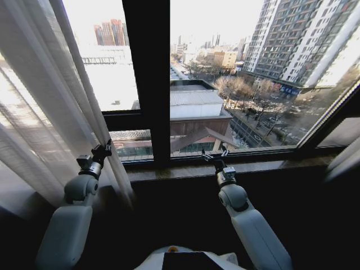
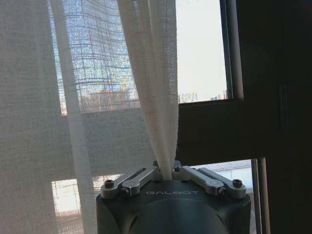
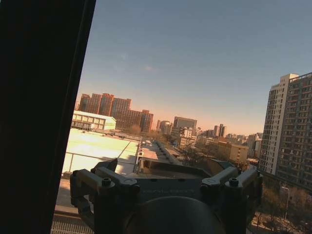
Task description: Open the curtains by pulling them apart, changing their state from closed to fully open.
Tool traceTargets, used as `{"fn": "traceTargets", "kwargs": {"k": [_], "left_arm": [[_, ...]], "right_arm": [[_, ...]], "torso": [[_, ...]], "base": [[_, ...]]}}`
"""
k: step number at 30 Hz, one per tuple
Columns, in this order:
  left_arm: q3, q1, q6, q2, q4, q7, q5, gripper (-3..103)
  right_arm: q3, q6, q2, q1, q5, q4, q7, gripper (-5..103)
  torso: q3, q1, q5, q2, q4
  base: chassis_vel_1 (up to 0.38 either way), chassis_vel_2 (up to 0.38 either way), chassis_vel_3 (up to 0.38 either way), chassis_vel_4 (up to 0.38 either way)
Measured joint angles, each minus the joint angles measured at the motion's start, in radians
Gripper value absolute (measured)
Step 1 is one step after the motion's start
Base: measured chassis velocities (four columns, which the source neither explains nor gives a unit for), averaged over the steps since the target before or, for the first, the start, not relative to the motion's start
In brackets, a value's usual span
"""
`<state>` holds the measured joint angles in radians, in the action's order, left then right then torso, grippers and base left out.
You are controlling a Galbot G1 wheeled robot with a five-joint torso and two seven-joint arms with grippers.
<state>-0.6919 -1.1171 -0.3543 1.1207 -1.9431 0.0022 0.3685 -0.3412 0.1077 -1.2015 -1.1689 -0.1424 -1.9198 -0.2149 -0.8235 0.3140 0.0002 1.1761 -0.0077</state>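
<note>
1. Left gripper: raised at the left side of the window, at the inner edge of the left curtain. In the left wrist view its fingers are drawn together at the centre, pinching a gathered fold of the sheer fabric that rises straight up from between them.
2. Left curtain: bunched to the left of the window, pleats slanting down toward the held edge; daylight and buildings show faintly through the weave.
3. Right gripper: held up just in front of the window sill, right of the dark centre frame bar. Fingers spread apart, nothing between them, touching no fabric; in the right wrist view the gripper faces open glass and city.
4. Right curtain: a pale strip at the far right edge, well apart from the right gripper.
</note>
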Motion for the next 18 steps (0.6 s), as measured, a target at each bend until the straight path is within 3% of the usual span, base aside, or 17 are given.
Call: {"fn": "traceTargets", "kwargs": {"k": [2,10,18], "left_arm": [[-0.008,-0.005,-0.014,-0.01,-0.022,0.0,0.01,0],[-0.026,-0.011,-0.035,-0.023,-0.058,-0.002,0.031,0],[-0.028,-0.028,-0.038,-0.024,-0.076,-0.005,0.033,0]], "right_arm": [[0.001,0.002,0.002,0.005,-0.003,-0.002,0.0,100],[0.007,0.007,0.003,0.019,-0.025,-0.015,-0.004,100],[0.014,0.007,0.003,0.021,0.011,-0.021,0.015,100]], "torso": [[0.0,0.0,0.0,0.0,0.0001],[0.0,0.0,0.0,0.0,0.0],[0.0,0.0,0.0,0.0,0.0]], "base": [[0.0,0.0,0.0,0.0],[0.0,0.0,0.0,0.0],[0.0,0.0,0.0,0.0]]}}
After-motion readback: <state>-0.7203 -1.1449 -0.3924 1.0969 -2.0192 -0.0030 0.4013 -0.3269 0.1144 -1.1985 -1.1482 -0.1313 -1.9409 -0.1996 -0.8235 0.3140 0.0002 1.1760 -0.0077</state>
